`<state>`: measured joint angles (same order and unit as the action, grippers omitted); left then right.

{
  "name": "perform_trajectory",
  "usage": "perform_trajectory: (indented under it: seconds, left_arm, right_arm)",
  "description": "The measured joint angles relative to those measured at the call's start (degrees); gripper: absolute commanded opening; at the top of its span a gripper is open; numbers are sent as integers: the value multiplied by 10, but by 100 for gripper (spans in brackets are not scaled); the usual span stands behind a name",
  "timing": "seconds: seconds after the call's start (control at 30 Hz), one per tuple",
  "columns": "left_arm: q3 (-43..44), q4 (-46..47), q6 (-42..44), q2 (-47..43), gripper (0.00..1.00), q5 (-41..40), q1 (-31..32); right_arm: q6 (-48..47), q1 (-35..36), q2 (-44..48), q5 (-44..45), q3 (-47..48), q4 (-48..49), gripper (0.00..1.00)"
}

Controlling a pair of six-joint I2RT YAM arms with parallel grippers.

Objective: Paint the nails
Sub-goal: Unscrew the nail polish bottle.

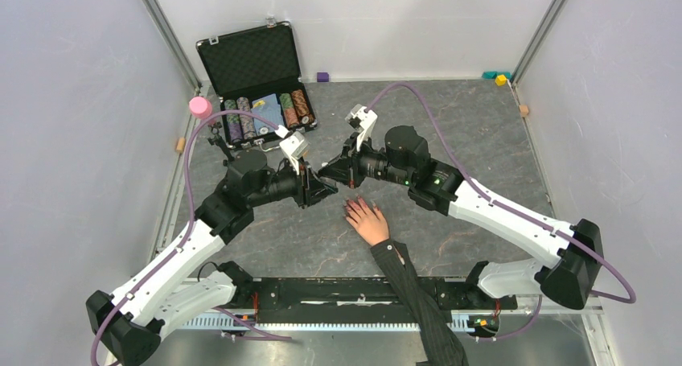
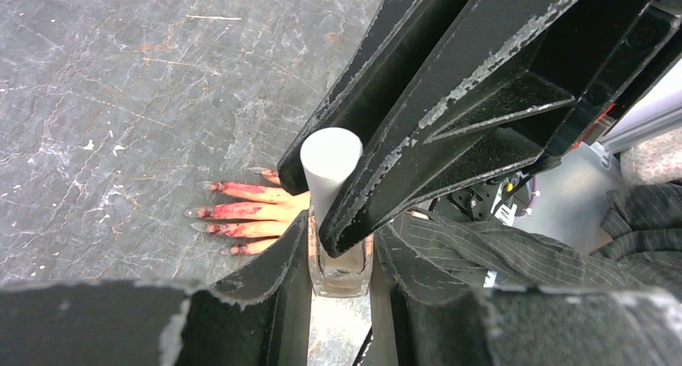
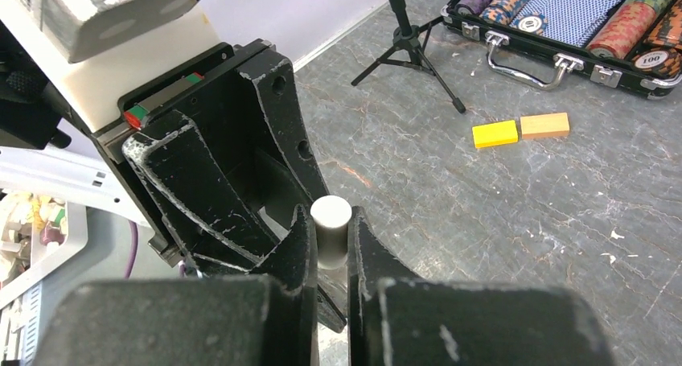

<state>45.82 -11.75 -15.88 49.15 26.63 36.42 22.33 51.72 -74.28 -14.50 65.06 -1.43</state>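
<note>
A pale hand (image 1: 367,220) in a dark pinstriped sleeve lies flat on the table with its fingers spread. Its nails (image 2: 193,213) are long, and red paint is smeared along the fingers. High above the table, my left gripper (image 2: 342,249) is shut on a small clear bottle (image 2: 342,273). My right gripper (image 3: 330,233) meets it from the other side and is shut on the bottle's white cap (image 3: 330,218). In the top view the two grippers touch tip to tip, left gripper (image 1: 323,189) and right gripper (image 1: 330,173). The bottle itself is hidden there.
An open black case of poker chips (image 1: 257,84) stands at the back left, with a pink round object (image 1: 199,106) beside it. A small black tripod (image 3: 410,44), a yellow block (image 3: 494,133) and a wooden block (image 3: 544,125) lie near the case. Small blocks sit along the back wall.
</note>
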Motion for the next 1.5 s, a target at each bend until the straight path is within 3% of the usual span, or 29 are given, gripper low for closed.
perform_trajectory:
  seconds: [0.27, 0.7, 1.07, 1.5]
  left_arm:
    - [0, 1, 14, -2, 2, 74, -6]
    - [1, 75, 16, -25, 2, 232, -9]
    - [-3, 123, 3, -32, 2, 262, -2]
    - [-3, 105, 3, -35, 2, 249, 0]
  right_arm:
    - [-27, 0, 18, -43, 3, -22, 0]
    - [-66, -14, 58, -215, 3, 16, 0]
    - [-42, -20, 78, -250, -21, 125, 0]
    - [-15, -24, 83, -250, -25, 169, 0]
